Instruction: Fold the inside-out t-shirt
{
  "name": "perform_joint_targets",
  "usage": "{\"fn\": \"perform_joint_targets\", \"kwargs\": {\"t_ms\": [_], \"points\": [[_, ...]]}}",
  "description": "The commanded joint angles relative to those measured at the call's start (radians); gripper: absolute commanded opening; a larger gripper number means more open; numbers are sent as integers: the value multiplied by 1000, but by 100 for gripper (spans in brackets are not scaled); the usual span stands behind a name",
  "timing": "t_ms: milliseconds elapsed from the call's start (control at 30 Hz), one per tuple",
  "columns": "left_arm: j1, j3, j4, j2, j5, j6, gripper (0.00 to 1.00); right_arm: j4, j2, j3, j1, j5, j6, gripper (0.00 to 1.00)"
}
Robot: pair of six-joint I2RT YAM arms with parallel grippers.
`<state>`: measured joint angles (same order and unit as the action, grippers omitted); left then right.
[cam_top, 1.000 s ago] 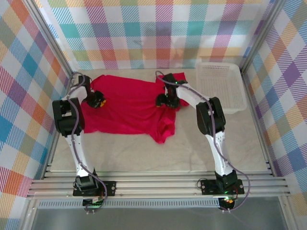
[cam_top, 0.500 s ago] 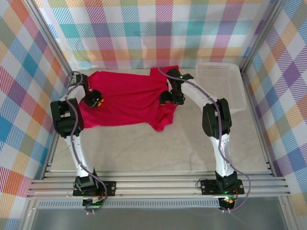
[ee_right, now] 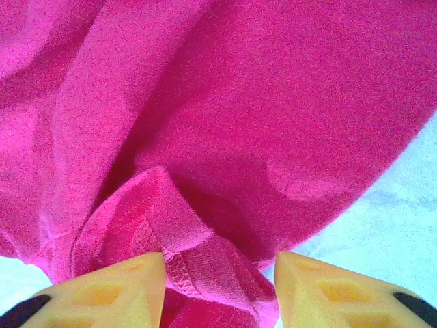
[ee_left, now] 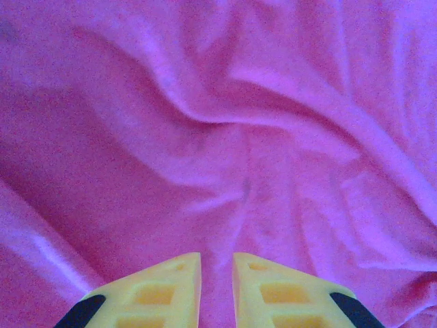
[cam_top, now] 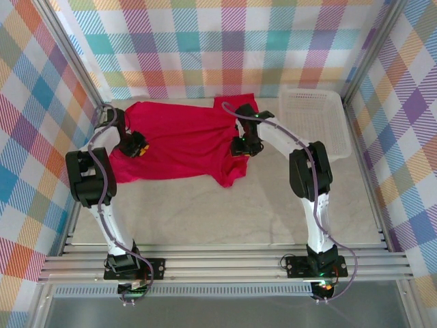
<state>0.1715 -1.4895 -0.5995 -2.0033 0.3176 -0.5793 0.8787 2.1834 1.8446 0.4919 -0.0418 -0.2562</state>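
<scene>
The inside-out t-shirt (cam_top: 184, 140) lies spread and rumpled at the back of the table, bright red, with a corner drooping toward the front at its right side. My left gripper (cam_top: 136, 145) sits on the shirt's left part. In the left wrist view its yellow fingers (ee_left: 167, 287) stand nearly together with the cloth (ee_left: 225, 123) below showing between them. My right gripper (cam_top: 244, 147) is at the shirt's right edge. In the right wrist view its jaws (ee_right: 218, 263) stand apart, with a folded, stitched hem (ee_right: 177, 246) bunched between the fingers.
A white slatted basket (cam_top: 314, 123) stands at the back right, close to the right arm. The bare pale table (cam_top: 225, 219) stretches in front of the shirt. Checked walls close in the left, back and right sides.
The shirt has been drawn toward the back wall. My right gripper is still at the shirt's right edge. The left gripper has barely moved.
</scene>
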Motion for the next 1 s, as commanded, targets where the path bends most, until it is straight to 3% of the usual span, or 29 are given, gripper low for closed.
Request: {"fn": "perform_joint_targets", "kwargs": {"t_ms": [0,100,233,267,300,367,500,667,800,967], "points": [[-2,11,-3,34,9,19,15,22,10,-1,20,2,8,32],[-3,13,-6,37,8,21,15,20,3,-18,24,-6,-3,33],[-1,11,-8,41,8,23,14,11,-3,-36,30,-14,-12,49],[-1,11,-9,43,8,22,14,12,0,-35,32,-12,-12,49],[0,11,-9,43,9,23,14,12,2,-36,33,-10,-14,48],[1,12,-12,44,9,25,14,14,5,-37,33,-10,-18,35],[3,18,-11,46,-6,29,14,47,-27,-39,44,26,-19,0],[48,56,28,-3,-44,-20,11,94,-198,-165,63,48,-58,0],[105,74,78,-71,-30,-74,11,22,-416,-449,88,-13,-149,0],[113,60,70,-99,-23,-79,11,-162,-630,-827,174,-144,-332,0]]}}
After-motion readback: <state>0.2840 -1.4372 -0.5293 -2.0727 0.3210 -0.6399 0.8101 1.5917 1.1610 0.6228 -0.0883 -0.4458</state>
